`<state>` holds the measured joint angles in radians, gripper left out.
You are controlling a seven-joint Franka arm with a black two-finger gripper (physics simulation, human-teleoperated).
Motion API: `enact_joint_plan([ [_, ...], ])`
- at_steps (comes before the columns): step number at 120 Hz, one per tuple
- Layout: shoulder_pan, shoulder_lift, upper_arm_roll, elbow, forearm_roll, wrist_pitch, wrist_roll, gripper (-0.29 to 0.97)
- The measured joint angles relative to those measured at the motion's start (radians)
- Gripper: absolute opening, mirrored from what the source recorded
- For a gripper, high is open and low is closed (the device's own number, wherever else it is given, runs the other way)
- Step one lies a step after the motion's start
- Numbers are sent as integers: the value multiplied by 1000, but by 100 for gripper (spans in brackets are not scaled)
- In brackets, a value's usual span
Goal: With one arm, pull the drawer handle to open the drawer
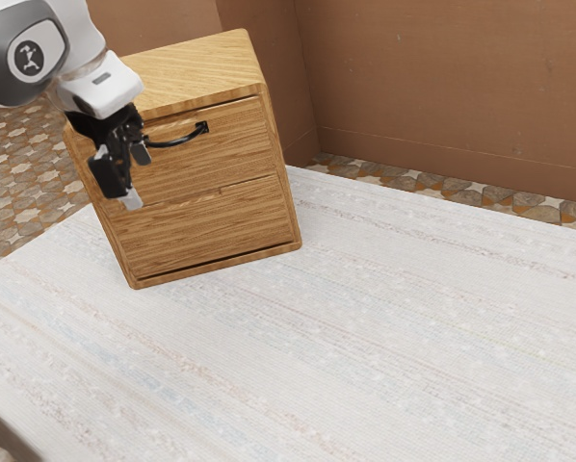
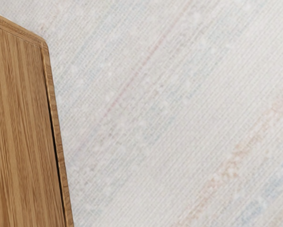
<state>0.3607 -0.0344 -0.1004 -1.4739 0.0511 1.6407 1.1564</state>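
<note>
The black two-finger pincer [image 1: 126,192] hangs pointing down before the upper drawer front [image 1: 221,154], just below the near end of the thin black curved handle [image 1: 177,137]. I cannot tell whether it is apart or together. I judge it should rise, straddle the handle's middle, clamp, then pull straight out, square to the front. The light oak two-drawer cabinet [image 1: 216,217] stands on the pale woven surface [image 1: 413,327], which offers wide room ahead. The brown wall [image 1: 442,77] stands behind.
</note>
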Motion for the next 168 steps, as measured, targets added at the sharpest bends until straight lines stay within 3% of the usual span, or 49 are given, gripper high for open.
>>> enact_joint_plan([
  [26,-183,1,19,0,-30,66,65,68],
  [42,-231,1,22,1,-35,80,95,68],
  [50,-227,12,22,17,-36,83,108,68],
  [62,-184,280,9,412,-36,10,128,68],
  [73,-145,386,-2,531,-36,-46,146,68],
  [110,-110,417,27,556,-22,-138,182,68],
  [137,-115,413,49,554,46,-167,86,68],
  [168,-90,412,57,555,44,-197,-44,68],
])
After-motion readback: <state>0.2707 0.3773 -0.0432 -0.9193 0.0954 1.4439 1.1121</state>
